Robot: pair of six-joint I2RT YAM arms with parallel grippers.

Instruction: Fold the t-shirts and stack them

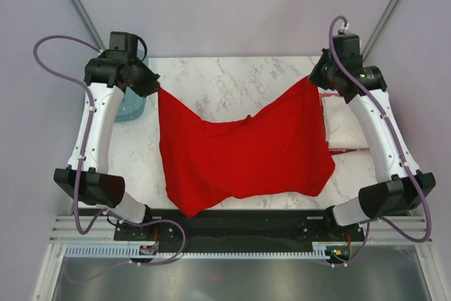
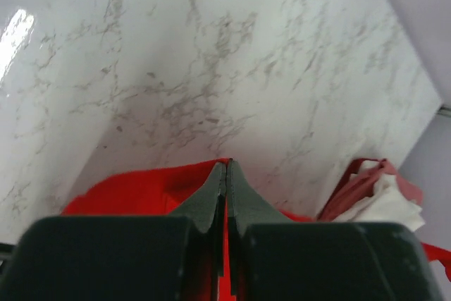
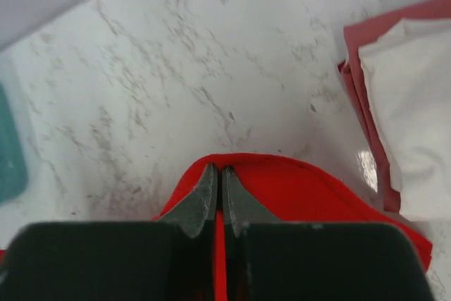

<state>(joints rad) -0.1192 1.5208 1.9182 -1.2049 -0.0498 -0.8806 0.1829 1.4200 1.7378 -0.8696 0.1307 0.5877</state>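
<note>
Hanging between the two arms, the bright red t-shirt spans the middle of the marble table. Its two far corners are lifted, the edge between them sags, and the rest of it spreads down toward the near edge of the table. The left gripper is pinched tight on the shirt's far-left corner, and the right gripper is clamped on the far-right corner. Both wrist views show red cloth sandwiched between closed fingers. On the right side of the table, just beside the red shirt, the white t-shirt lies folded on top of the dull pinkish-red t-shirt, whose edges peek out around it. A translucent teal tub sits at the far left, partly under the left arm.
</note>
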